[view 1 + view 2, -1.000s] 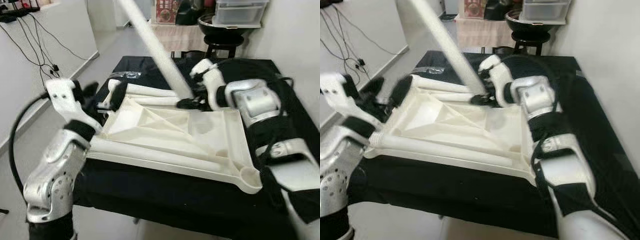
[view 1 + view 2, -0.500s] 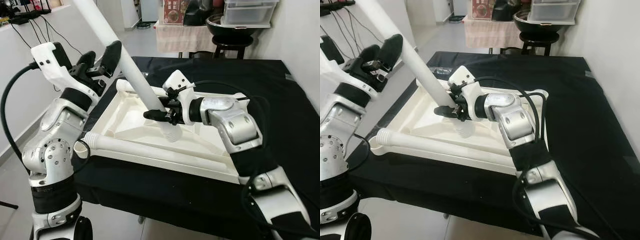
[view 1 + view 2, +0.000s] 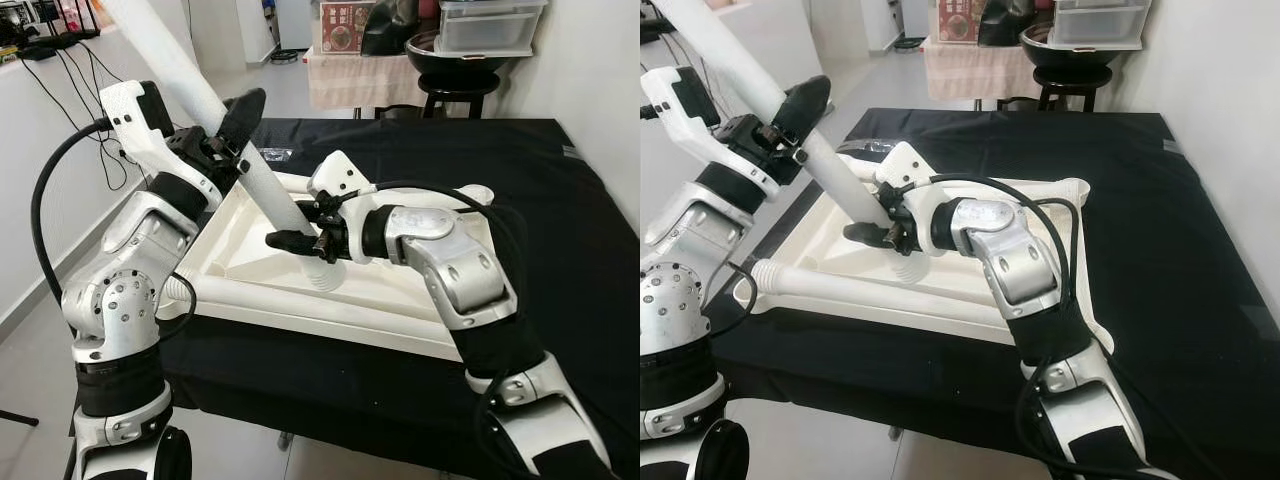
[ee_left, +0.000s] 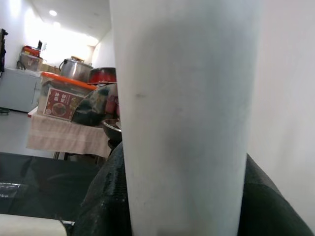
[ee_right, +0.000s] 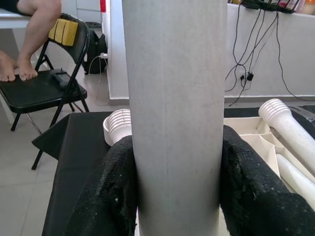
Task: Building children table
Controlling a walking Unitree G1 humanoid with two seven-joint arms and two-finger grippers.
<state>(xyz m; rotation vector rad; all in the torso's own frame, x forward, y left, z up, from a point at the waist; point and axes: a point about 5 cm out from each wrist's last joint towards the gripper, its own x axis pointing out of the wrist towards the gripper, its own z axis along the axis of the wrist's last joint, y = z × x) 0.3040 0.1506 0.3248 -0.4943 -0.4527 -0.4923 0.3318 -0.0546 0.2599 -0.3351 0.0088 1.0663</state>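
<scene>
A long white table leg (image 3: 262,187) stands tilted over the upturned white tabletop (image 3: 390,290), its ribbed lower end just above the tabletop's inner face. My right gripper (image 3: 303,241) is shut on the leg near that lower end, the black fingers (image 5: 113,191) pressing both sides of the tube (image 5: 172,113). Higher up, my left gripper (image 3: 233,133) is shut on the same leg (image 4: 187,123). A second leg (image 3: 850,288) lies along the tabletop's near edge.
The tabletop rests on a table draped in black cloth (image 3: 560,220). Behind it stand a stool with a black bowl (image 3: 455,60) and a cloth-covered stand (image 3: 360,75). Cables hang on the wall (image 3: 60,90) at left. A person's legs (image 5: 29,29) rest on a folding chair (image 5: 44,88).
My left gripper rose from the tabletop's left edge to the tilted leg and shut on it. My right gripper carried the leg's lower end leftward over the tabletop. The camera also shifted.
</scene>
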